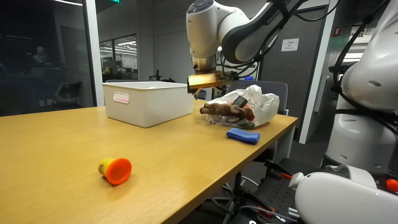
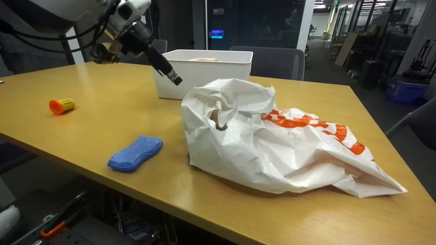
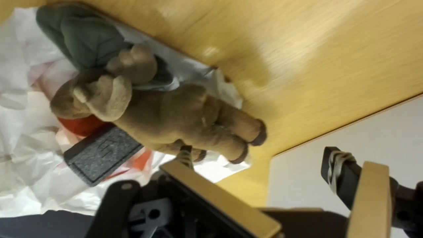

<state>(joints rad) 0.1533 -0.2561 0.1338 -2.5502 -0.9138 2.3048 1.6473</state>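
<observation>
One yellow table (image 1: 149, 149), several chairs (image 2: 279, 63)

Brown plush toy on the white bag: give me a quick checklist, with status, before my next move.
1. Gripper open: ok, jaws wide apart with nothing gripped.
2. Brown plush toy clear of the gripper: ok, a gap appears in an exterior view.
3. Jaws straddling the toy: not ok; in the wrist view one jaw overlaps it, the other the white bin.
4. Toy off the white bag: not ok, most of it lies over the bag.
5. Grey item free of the toy: cannot tell; they meet in the wrist view, contact unclear.
6. White bin's contents known: cannot tell; only a pale thing shows over the near rim.
</observation>
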